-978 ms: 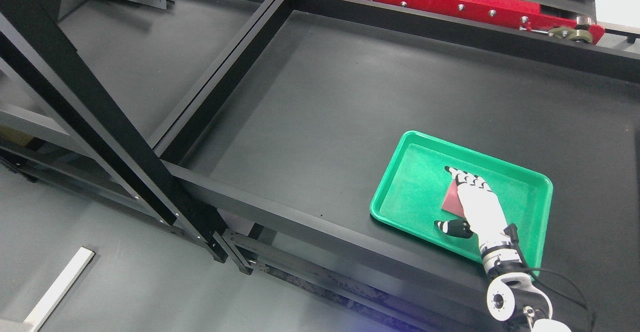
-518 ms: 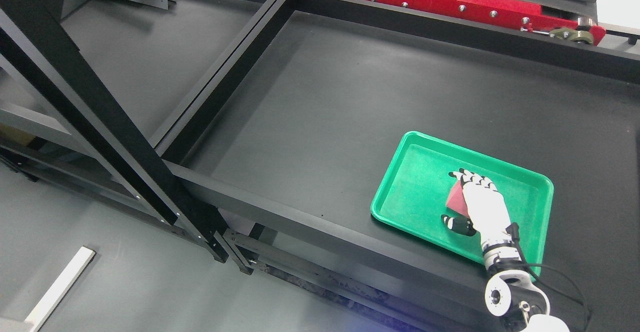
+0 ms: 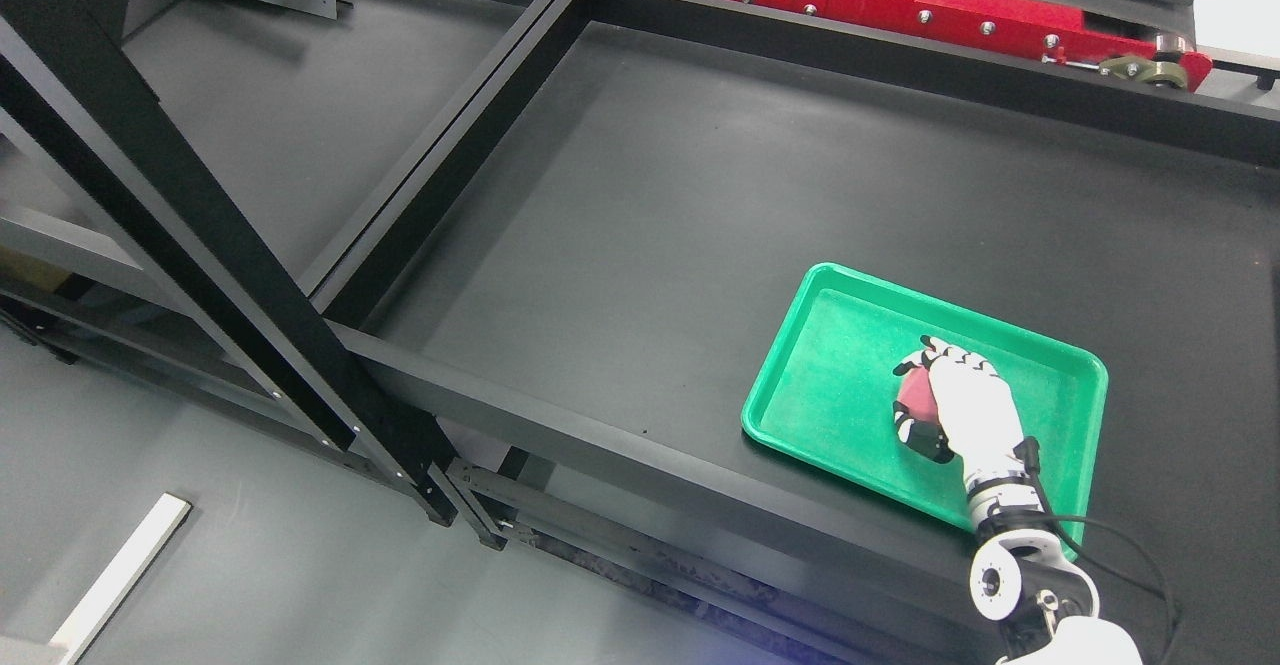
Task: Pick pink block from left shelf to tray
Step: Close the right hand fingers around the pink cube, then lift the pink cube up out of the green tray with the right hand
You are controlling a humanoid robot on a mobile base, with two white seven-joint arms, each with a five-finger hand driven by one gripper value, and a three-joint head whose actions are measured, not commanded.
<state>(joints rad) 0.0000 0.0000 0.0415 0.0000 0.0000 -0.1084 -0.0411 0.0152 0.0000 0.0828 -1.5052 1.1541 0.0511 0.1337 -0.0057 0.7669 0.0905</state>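
Note:
A green tray (image 3: 830, 345) lies on the black table at the right. My right hand (image 3: 925, 400) reaches in from the lower right and sits over the tray's middle. Its fingers and thumb are curled around a pink block (image 3: 917, 391), of which only a small part shows between them. The block is inside the tray; whether it touches the tray floor is hidden by the hand. My left arm is out of view.
A black shelf frame (image 3: 200, 225) with slanted posts stands at the left. A red rail (image 3: 900, 0) runs along the far edge of the table. A white strip (image 3: 120, 575) lies on the floor at the lower left.
My right hand's thumb and fingers have closed in around the pink block, which showed more before. The hand has stayed over the tray's middle.

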